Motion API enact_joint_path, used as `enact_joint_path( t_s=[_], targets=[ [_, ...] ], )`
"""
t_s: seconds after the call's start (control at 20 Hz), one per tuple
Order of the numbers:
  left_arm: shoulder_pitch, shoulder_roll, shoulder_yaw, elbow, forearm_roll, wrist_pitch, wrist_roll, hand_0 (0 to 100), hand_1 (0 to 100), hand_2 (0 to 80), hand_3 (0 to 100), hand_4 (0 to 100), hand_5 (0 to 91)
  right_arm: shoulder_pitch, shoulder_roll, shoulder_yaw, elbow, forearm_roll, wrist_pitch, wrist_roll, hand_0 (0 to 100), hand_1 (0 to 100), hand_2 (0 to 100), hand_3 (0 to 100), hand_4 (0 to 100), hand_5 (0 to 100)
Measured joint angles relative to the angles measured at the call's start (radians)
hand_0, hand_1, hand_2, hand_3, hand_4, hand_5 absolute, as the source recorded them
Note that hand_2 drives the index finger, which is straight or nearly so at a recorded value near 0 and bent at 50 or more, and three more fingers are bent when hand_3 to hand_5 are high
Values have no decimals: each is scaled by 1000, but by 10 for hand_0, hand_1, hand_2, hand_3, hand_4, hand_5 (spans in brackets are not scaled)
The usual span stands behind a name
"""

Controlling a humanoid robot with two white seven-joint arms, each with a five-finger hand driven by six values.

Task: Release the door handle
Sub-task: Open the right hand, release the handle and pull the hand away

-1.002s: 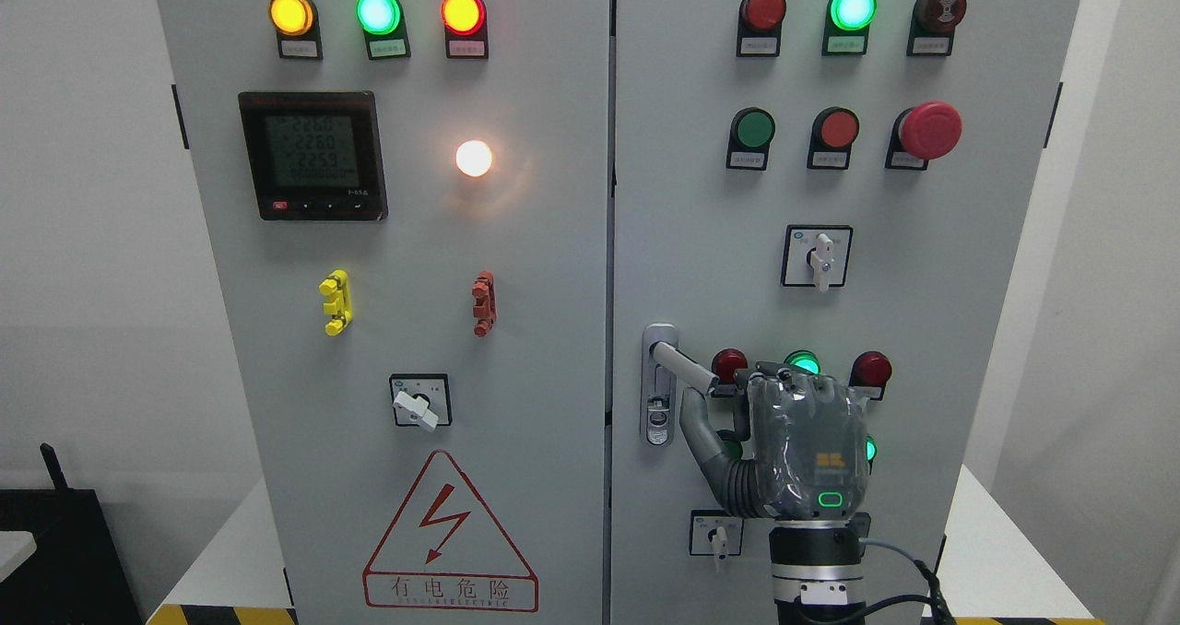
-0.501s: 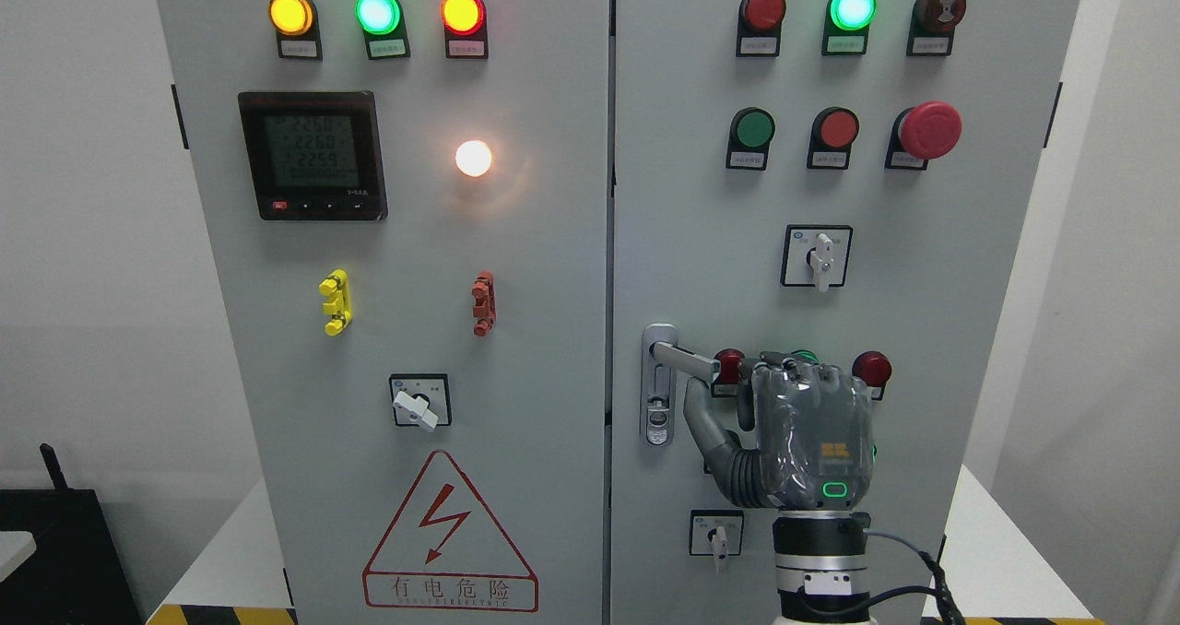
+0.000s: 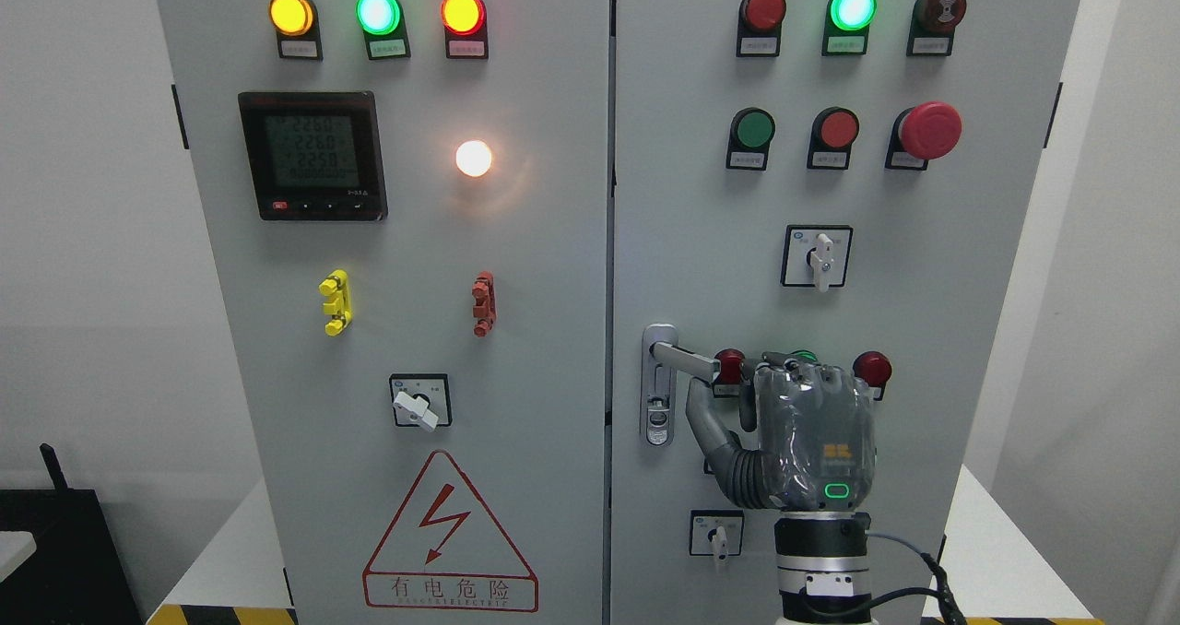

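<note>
Right hand (image 3: 811, 431) raised upright, back toward camera, fingers (image 3: 784, 364) curled forward, thumb out

We count two cabinet doors (image 3: 516, 265), three rotary switches (image 3: 817, 256), one meter (image 3: 312, 155), one warning triangle (image 3: 449, 537), one handle (image 3: 684, 360).

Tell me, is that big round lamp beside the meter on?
On: the round lamp glows bright white and throws a warm halo on the gray door.

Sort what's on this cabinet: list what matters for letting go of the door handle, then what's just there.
Job:
door handle
right hand, at the handle's end
right door

Just there:
meter
yellow clip
red mushroom button
warning triangle
</note>
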Motion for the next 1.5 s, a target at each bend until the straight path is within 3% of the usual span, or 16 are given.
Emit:
enact_joint_path(
  t_s=[0.15,0.2,0.25,0.3,0.35,0.4,0.45,0.5,0.65,0.9,1.1,1.5],
  targets=[
    [0,0,0,0,0,0,0,120,389,0,0,0,0,28,-2,-3,-13,-1,-5,-6,531,509,857,1000,989,987],
    [0,0,0,0,0,0,0,120,389,0,0,0,0,40,-2,-4,-19,-2,-6,-9,543,529,695,1000,860,927],
    [0,0,0,0,0,0,0,120,389,0,0,0,0,54,-4,-6,-27,-2,-7,-16,551,537,613,926,791,859],
    [0,0,0,0,0,0,0,120,389,0,0,0,0,69,-6,-9,-37,-3,-9,-20,557,534,510,782,670,731],
    [0,0,0,0,0,0,0,120,389,0,0,0,0,85,-9,-12,-47,-3,-12,-23,567,502,348,561,456,521],
    [0,0,0,0,0,0,0,120,389,0,0,0,0,102,-12,-17,-58,-4,-18,-24,588,430,173,280,189,198],
    [0,0,0,0,0,0,0,120,389,0,0,0,0,116,-16,-23,-70,-4,-32,-25,582,413,119,193,107,131],
    [0,0,0,0,0,0,0,120,389,0,0,0,0,131,-19,-30,-81,-5,-49,-26,575,325,1,44,0,0],
    [0,0,0,0,0,0,0,120,389,0,0,0,0,162,-27,-61,-115,-19,-132,-28,512,179,0,0,0,0],
    [0,0,0,0,0,0,0,120,389,0,0,0,0,186,-35,-116,-157,-66,-235,-24,413,132,0,0,0,0],
    [0,0,0,0,0,0,0,120,389,0,0,0,0,195,-38,-149,-181,-91,-257,-21,352,172,0,0,0,0],
    [0,0,0,0,0,0,0,120,389,0,0,0,0,215,-40,-178,-209,-115,-265,-19,341,159,0,0,0,0]
  ],
)
